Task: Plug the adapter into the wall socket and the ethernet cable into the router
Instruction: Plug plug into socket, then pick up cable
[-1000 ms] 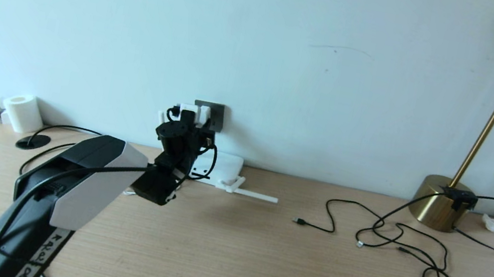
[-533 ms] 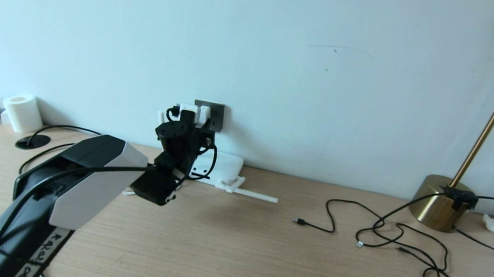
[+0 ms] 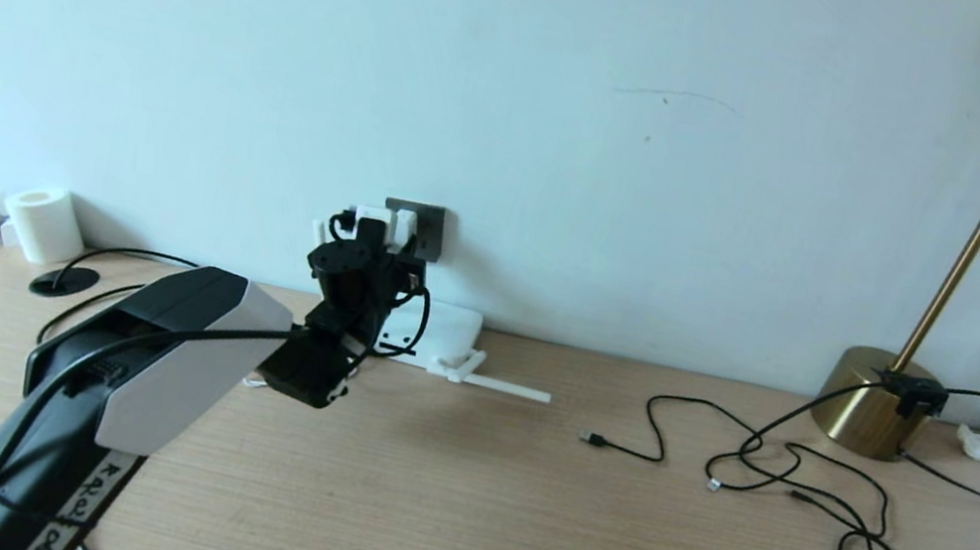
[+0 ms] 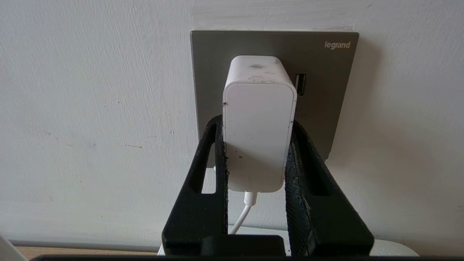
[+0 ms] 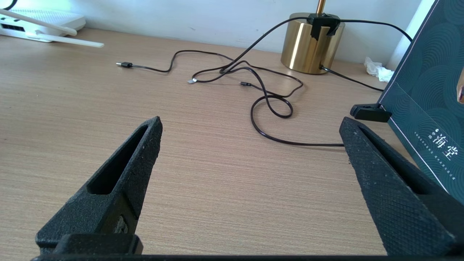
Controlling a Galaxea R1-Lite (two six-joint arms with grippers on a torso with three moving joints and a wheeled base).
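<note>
The white adapter [image 4: 258, 123] stands against the dark grey wall socket [image 4: 326, 90], its thin white cord hanging below. My left gripper [image 4: 256, 125] is shut on the adapter, one black finger on each side. In the head view the left gripper [image 3: 377, 230] reaches up to the wall socket [image 3: 431, 222] above the white router [image 3: 446, 323]. A black cable that looks like the ethernet cable [image 3: 113, 252] curves from a desk hole at the left and passes behind my arm; its plug is hidden. My right gripper [image 5: 251, 121] hangs open over bare desk, holding nothing.
Thin black cords with small tips [image 3: 779, 467] lie tangled at the right, by a brass lamp base [image 3: 871, 403]. A dark green box [image 5: 427, 90] stands at the right edge. A paper roll [image 3: 45, 225] sits far left. The router's antenna [image 3: 501, 385] lies along the desk.
</note>
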